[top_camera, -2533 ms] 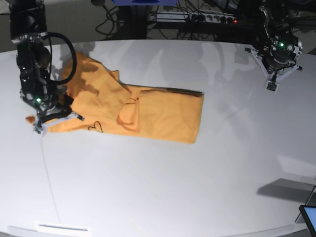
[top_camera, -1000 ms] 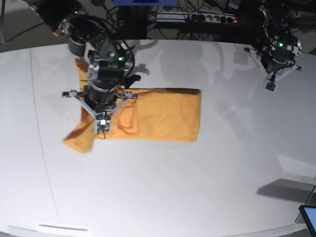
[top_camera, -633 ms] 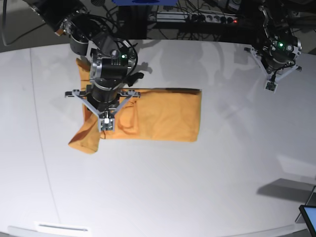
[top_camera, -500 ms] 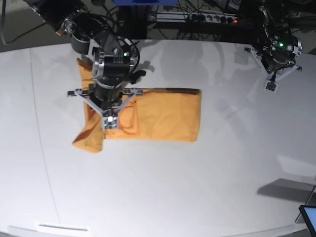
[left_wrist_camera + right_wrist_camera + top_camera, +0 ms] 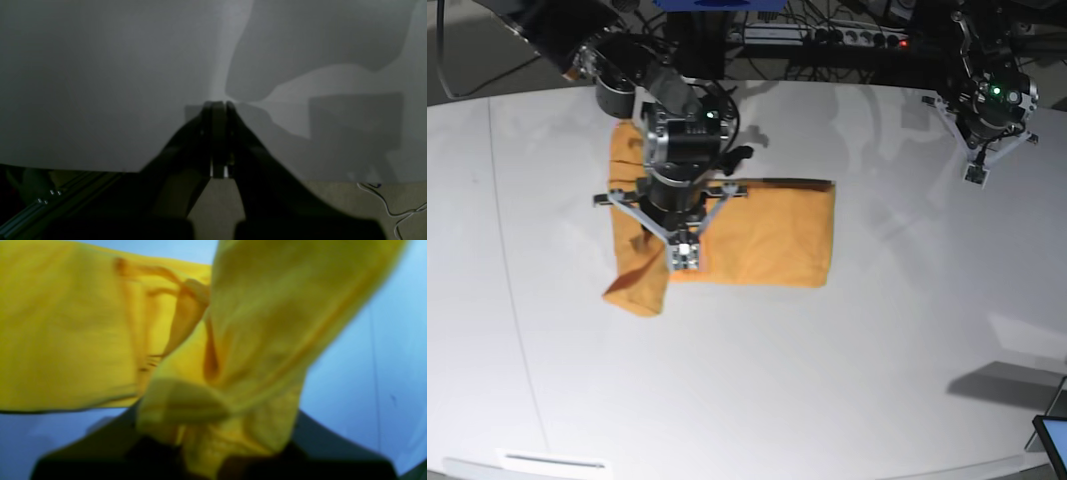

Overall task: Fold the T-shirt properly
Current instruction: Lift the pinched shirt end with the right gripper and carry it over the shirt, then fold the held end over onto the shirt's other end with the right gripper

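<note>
T-shirt (image 5: 767,235) lies mid-bench (image 5: 827,380), one end bunched & lifted by right gripper (image 5: 683,258), clamped on it. Left gripper (image 5: 977,175) closed w/ nothing in it, over bench's far corner.

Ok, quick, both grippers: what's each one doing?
Left gripper: closed, empty, above the bare table.
Right gripper: closed on the T-shirt.
</note>
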You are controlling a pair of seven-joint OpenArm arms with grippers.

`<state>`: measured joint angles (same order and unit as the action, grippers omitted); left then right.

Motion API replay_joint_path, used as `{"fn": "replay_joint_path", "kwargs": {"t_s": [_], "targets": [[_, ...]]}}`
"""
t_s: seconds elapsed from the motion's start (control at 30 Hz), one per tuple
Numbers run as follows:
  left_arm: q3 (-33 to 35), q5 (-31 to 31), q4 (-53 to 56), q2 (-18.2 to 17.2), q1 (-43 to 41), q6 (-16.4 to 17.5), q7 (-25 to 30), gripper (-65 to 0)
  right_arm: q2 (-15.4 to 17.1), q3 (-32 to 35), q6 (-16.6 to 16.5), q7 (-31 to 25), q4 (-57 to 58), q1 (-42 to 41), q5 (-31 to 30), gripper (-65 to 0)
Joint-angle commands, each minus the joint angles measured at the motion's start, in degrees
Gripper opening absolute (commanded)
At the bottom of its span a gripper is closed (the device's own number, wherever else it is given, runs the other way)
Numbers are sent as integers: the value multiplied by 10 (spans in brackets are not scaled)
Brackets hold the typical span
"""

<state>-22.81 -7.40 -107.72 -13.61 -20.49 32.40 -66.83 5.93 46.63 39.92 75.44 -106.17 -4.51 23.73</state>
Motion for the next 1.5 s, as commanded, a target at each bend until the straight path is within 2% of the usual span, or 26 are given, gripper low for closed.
{"fn": "replay_joint_path", "kwargs": {"t_s": [0.0, 0.3, 0.8, 0.97, 1.33, 1.47], "targets": [[-3, 5, -8, -9, 0, -3, 3, -650, -8, 1, 1, -12, 3, -9, 11, -650], [-3, 5, -8, -9, 0, -3, 4, -650, -28, 40, 1, -1, 51, -34, 11, -650], [-3, 5, -8, -9, 1, -3, 5, -650, -56, 43, 1, -1, 55, -54, 11, -650], [-2, 5, -8, -9, 1, -3, 5, -650, -66, 73, 1, -1, 56, -59, 11, -650], [-2, 5, -7, -9, -1, -3, 5, -650, -94, 77, 1, -1, 80, -74, 11, -650], [-2, 5, -7, -9, -1, -3, 5, -650, -103, 98, 1, 0, 105, -85, 11, -650]]}}
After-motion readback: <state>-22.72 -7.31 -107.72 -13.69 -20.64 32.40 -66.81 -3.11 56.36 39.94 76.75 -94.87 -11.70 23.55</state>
